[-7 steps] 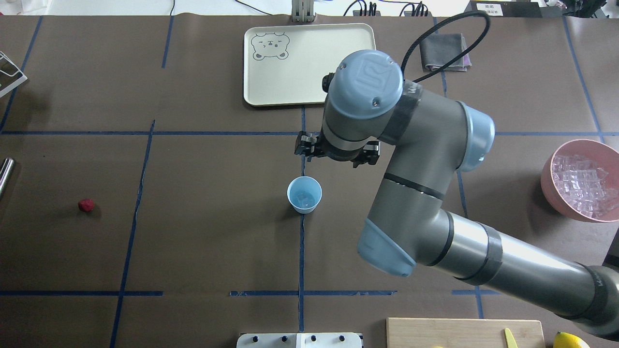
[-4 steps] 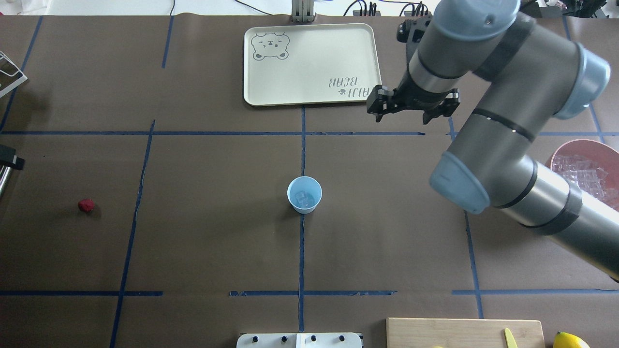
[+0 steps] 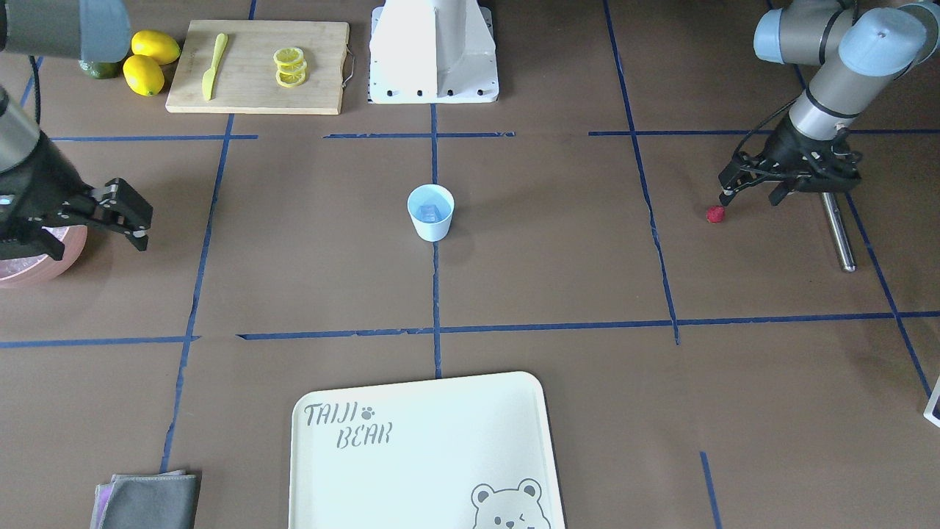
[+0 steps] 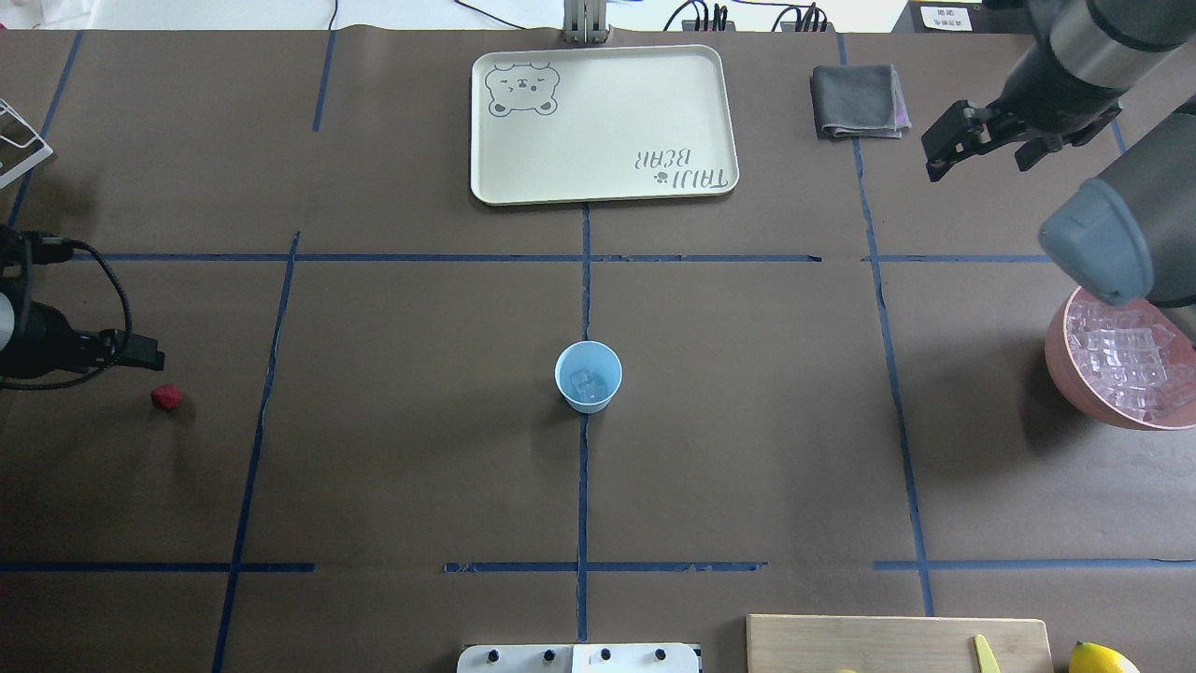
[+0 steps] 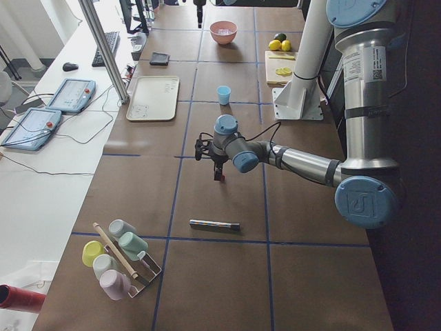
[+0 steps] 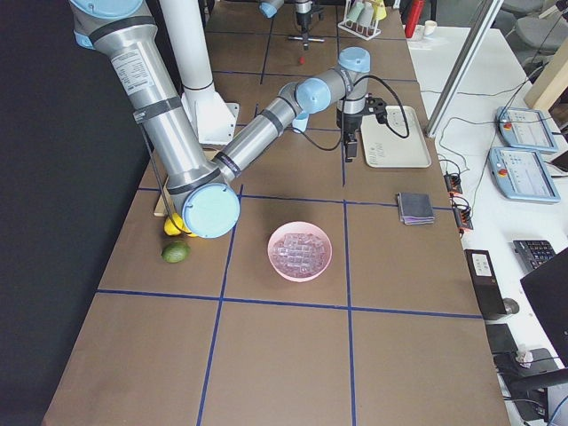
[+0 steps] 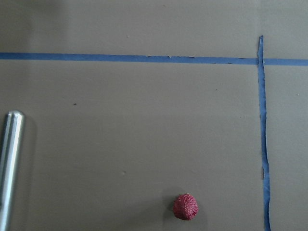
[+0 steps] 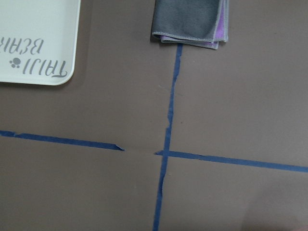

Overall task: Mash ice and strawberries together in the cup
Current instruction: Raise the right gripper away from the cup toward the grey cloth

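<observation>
Cream bear tray (image 4: 598,121), far centre. Folded grey cloth (image 4: 858,101), right of tray. Pink bowl (image 4: 1056,360), right edge. Wooden board (image 3: 257,84), near right: yellow knife (image 3: 211,66), lemon slices (image 3: 291,66); lemons (image 3: 144,75), avocado (image 3: 99,70) beside. Metal rod (image 3: 837,231), left edge.

**A:** Overhead: up high behind the white robot base (image 4: 579,659), aimed forward and down at the brown table (image 4: 374,467). Front one: opposite side, facing back, steep. Shared middle: small pale blue plastic cup (image 4: 588,377).

**B:** Side ones: far off at each table end, looking along it. Wrists: close, straight down. Left on the tiny dark red bumpy berry (image 7: 185,207), right on the folded grey cloth (image 8: 190,21), both also in overhead.
</observation>
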Controlling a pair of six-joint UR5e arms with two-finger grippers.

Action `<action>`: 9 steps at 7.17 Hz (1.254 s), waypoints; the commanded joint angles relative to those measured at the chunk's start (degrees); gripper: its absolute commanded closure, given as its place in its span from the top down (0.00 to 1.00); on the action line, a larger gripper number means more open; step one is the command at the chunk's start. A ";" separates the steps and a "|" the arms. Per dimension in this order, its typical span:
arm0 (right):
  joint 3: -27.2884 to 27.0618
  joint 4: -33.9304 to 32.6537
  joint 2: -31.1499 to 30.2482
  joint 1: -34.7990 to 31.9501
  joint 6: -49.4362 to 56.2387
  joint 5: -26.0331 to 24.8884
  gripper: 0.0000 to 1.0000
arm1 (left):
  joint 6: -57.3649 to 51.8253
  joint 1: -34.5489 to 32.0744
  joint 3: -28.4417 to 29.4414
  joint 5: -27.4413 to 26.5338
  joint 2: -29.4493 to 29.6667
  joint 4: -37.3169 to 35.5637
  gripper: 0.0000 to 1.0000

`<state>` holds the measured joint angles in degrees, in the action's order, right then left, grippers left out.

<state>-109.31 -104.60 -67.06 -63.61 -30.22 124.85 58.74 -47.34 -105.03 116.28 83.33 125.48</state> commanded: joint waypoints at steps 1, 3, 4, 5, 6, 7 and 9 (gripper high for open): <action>-0.03 0.10 -3.15 -4.40 5.68 2.76 0.99 | 3.56 4.70 3.77 -3.95 2.79 1.78 0.97; -0.12 0.10 -4.56 -5.65 7.98 4.00 0.99 | 3.66 5.07 4.48 -3.87 2.80 1.78 0.96; -0.12 0.10 -4.57 -5.65 7.90 3.91 0.99 | 3.75 5.07 4.40 -3.87 2.54 1.78 0.96; -0.12 0.10 -4.48 -5.65 7.90 3.91 0.99 | 3.75 5.07 4.31 -3.87 2.28 1.78 0.95; -0.12 0.10 -4.31 -5.65 7.55 3.91 0.99 | 3.75 5.07 4.40 -3.87 1.84 1.70 0.95; -0.12 0.10 -4.13 -5.65 7.37 3.83 0.99 | 3.75 5.15 4.40 -3.87 1.40 1.69 0.95; -0.12 0.10 -4.04 -5.56 7.28 3.82 0.99 | 3.84 5.15 4.22 -3.61 0.61 1.78 0.95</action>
<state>-109.42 -104.50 -71.16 -69.21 -22.84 128.68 62.51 -42.21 -100.75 112.55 84.35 127.20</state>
